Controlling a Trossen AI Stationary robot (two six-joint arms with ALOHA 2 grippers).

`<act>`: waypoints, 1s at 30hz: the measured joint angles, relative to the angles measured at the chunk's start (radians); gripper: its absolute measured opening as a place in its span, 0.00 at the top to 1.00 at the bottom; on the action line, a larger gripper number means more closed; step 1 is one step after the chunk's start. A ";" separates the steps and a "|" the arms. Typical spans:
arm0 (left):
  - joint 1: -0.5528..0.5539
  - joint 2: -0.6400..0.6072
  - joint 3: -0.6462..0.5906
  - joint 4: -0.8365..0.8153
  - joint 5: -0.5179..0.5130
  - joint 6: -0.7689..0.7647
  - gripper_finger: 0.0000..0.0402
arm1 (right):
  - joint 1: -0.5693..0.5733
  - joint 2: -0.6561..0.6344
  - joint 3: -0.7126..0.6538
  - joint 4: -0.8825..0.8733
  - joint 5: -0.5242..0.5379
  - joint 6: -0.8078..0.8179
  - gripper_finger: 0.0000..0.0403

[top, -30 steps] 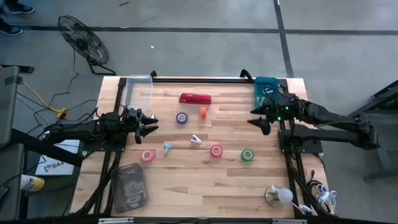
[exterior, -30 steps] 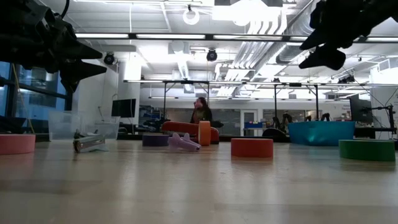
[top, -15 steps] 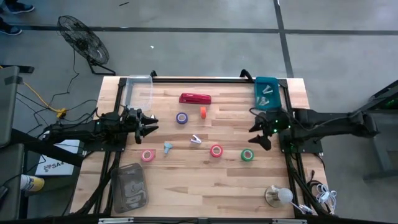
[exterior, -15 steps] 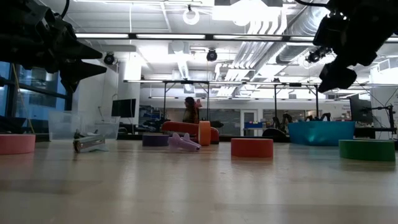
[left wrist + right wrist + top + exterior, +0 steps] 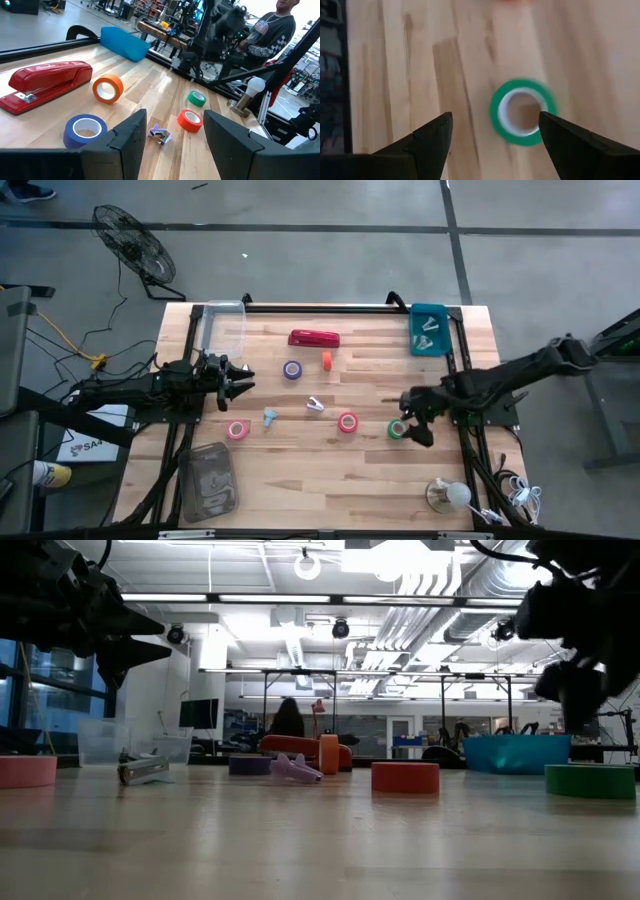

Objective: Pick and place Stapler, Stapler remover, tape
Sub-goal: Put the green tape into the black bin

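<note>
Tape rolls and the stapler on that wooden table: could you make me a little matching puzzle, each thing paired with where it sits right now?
Things:
1. long bright red stapler
2. green ring-shaped tape roll
3. pink ring-shaped tape roll
4. purple-blue ring-shaped tape roll

Places:
A. just in front of the open right gripper
B. near the table's far edge, beside the small orange tape roll
C. below the left gripper in the overhead view
D. mid-table, just below the stapler in the overhead view

Pairs: 1-B, 2-A, 3-C, 4-D
</note>
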 joint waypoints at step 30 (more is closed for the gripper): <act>0.000 0.000 0.000 0.000 0.000 0.000 0.52 | 0.104 0.341 0.047 0.110 0.134 -0.076 0.37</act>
